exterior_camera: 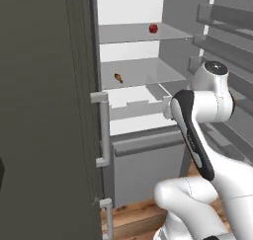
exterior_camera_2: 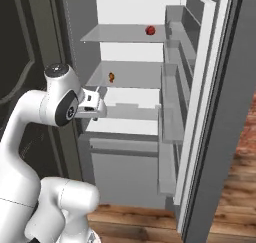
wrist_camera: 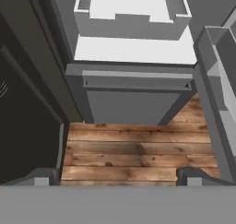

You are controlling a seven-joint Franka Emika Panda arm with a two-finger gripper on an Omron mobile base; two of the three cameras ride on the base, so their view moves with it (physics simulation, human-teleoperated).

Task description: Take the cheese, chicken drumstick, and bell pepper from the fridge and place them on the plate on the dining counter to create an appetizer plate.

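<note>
Hand view: jaws spread wide, empty, above wood floor (wrist_camera: 133, 149), fridge (wrist_camera: 133, 98) drawer edge ahead.

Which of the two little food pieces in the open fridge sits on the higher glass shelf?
The small dark-red roundish bell pepper sits on the higher shelf. The small brown-orange chicken drumstick lies one shelf below, further left.

Wood plank floor (wrist_camera: 133, 149) sits right below the claw, and there's a dark cabinet (wrist_camera: 23, 126) off to its left side.
</note>
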